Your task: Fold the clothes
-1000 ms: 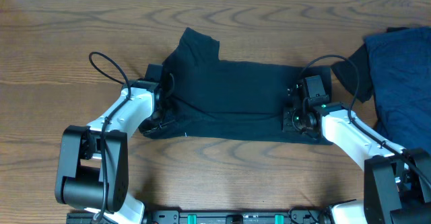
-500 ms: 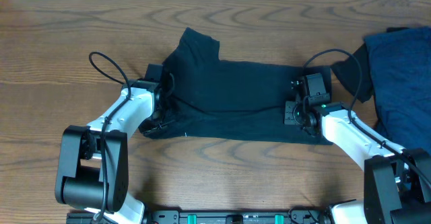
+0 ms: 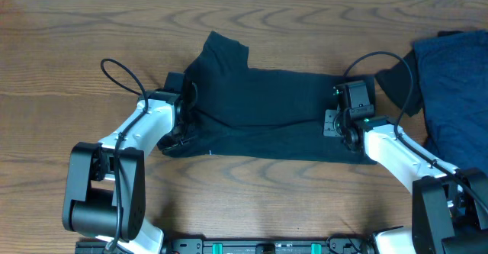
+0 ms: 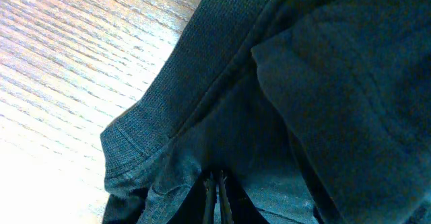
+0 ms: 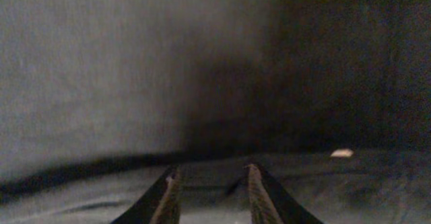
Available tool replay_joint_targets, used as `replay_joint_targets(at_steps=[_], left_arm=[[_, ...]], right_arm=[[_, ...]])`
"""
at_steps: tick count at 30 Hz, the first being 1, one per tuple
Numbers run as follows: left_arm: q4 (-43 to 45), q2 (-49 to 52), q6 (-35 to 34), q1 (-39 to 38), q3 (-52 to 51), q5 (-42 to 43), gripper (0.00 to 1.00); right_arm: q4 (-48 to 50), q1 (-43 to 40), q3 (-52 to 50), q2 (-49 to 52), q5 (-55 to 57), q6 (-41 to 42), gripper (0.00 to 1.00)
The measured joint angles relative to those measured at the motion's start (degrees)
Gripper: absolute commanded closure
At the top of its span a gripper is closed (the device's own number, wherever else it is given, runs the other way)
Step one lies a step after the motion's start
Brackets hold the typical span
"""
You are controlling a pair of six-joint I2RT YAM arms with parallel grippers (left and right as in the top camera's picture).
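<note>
Overhead: the shirt [image 3: 259, 109] lies spread across the middle of the table [image 3: 76, 33], one sleeve sticking up toward the upper centre. The left arm rises from the lower left, bends at the elbow and reaches right, so that the left pincer [image 3: 181, 132] sits on the shirt's left edge. The right arm comes in from the lower right and slants up-left, with the right pincer [image 3: 335, 124] over the shirt's right end. A blue garment [image 3: 457, 94] lies at the right edge of the frame, apart from the shirt.

Left wrist: the left pincer [image 4: 215, 194] shows at the bottom centre, its two thin fingers almost together and clenched on a bunched fold of the shirt [image 4: 323, 83]. A hemmed edge runs diagonally from the upper right to the lower left. Bare table [image 4: 67, 62] fills the upper left.

Right wrist: the right pincer [image 5: 212, 183] is released, its fingers [image 5: 168, 197] standing apart at the bottom of the frame, low over the cloth. The shirt [image 5: 101, 69] fills the whole view, blurred and grey on the left, darker on the right.
</note>
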Motion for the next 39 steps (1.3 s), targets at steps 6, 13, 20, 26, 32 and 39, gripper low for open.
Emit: replay_joint_targets(at_steps=[6, 13, 20, 26, 32, 39], left_arm=[[0.07, 0.00, 0.00, -0.02, -0.02, 0.00, 0.93], [0.07, 0.00, 0.00, -0.02, -0.02, -0.02, 0.94], [0.07, 0.00, 0.00, 0.00, -0.04, -0.02, 0.93], [0.07, 0.00, 0.00, 0.00, -0.04, -0.02, 0.93], [0.02, 0.00, 0.00, 0.00, -0.04, -0.02, 0.93], [0.00, 0.00, 0.00, -0.02, -0.04, 0.00, 0.93]], right_arm=[[5.40, 0.00, 0.31, 0.00, 1.66, -0.24, 0.62], [-6.54, 0.02, 6.99, -0.02, -5.88, -3.17, 0.81], [-15.87, 1.66, 11.08, -0.37, -15.28, -5.86, 0.98], [-19.30, 4.50, 11.08, 0.52, -17.40, -6.10, 0.99], [-16.98, 6.27, 11.08, 5.22, -17.90, -6.23, 0.99], [-12.59, 6.51, 11.17, 10.75, -17.86, -6.32, 0.99]])
